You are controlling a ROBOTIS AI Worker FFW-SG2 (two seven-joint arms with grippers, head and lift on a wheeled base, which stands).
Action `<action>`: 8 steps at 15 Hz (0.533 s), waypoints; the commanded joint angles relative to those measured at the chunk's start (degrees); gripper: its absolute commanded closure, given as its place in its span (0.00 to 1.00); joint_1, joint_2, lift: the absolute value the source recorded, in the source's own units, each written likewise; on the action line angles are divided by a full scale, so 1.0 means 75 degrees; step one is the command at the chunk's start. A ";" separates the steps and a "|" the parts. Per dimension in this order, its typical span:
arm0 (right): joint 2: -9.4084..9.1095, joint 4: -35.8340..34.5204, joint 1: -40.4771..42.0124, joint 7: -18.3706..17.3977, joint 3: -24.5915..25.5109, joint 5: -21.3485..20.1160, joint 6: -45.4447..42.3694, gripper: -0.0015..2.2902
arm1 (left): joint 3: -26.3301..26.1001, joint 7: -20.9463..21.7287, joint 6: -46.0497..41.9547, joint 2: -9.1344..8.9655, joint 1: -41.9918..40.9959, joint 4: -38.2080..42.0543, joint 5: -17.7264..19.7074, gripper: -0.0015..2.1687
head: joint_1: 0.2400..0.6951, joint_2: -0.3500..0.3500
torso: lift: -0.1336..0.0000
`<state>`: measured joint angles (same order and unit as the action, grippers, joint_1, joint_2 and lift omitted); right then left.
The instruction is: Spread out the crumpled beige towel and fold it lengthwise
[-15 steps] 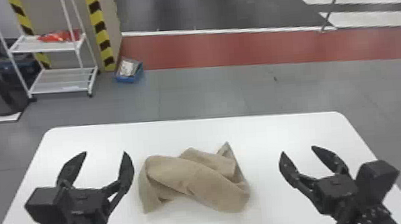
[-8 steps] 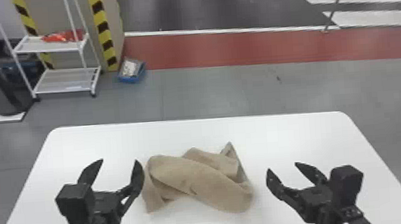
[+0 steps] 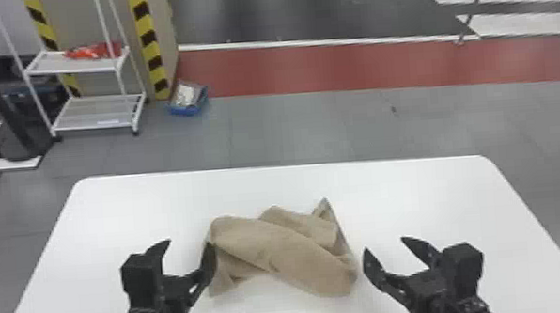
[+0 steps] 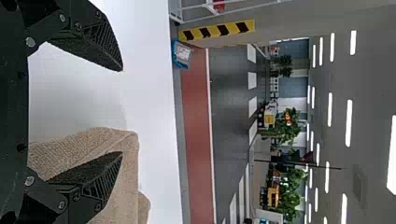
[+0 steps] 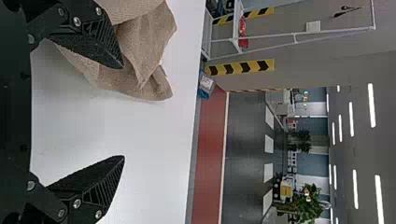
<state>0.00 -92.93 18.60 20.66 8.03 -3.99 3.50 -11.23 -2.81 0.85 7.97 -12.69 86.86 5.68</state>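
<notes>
Left gripper [image 3: 188, 244] and right gripper [image 3: 384, 244] have drawn inward toward the towel [image 3: 281, 257] since the earlier frames, while the towel lies where it did. Nearest, the left gripper is at the towel's 9 o'clock, its two fingers spread with nothing between them; the inner one overlaps the towel's edge in the head view, and I cannot tell whether they touch. The right gripper, at 3 o'clock, is likewise spread and empty, just beside the towel. The towel sits crumpled mid-table, one pointed corner sticking out toward 1 o'clock. The white table [image 3: 131, 201] runs on beyond it. On the floor past that, toward 11 o'clock, are a blue tray [image 3: 189, 111] and a white rack [image 3: 101, 112].
</notes>
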 commanded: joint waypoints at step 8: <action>-0.0007 0.0039 0.0005 -0.0012 -0.0051 -0.0170 -0.0003 0.10 | -0.0178 0.0363 0.0631 -0.0102 0.0121 -0.0202 0.0040 0.14 | 1.00 0.38 | 1.00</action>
<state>0.00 -92.64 18.63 20.56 7.70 -5.10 3.03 -12.16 -0.43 4.97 7.21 -11.72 85.28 5.97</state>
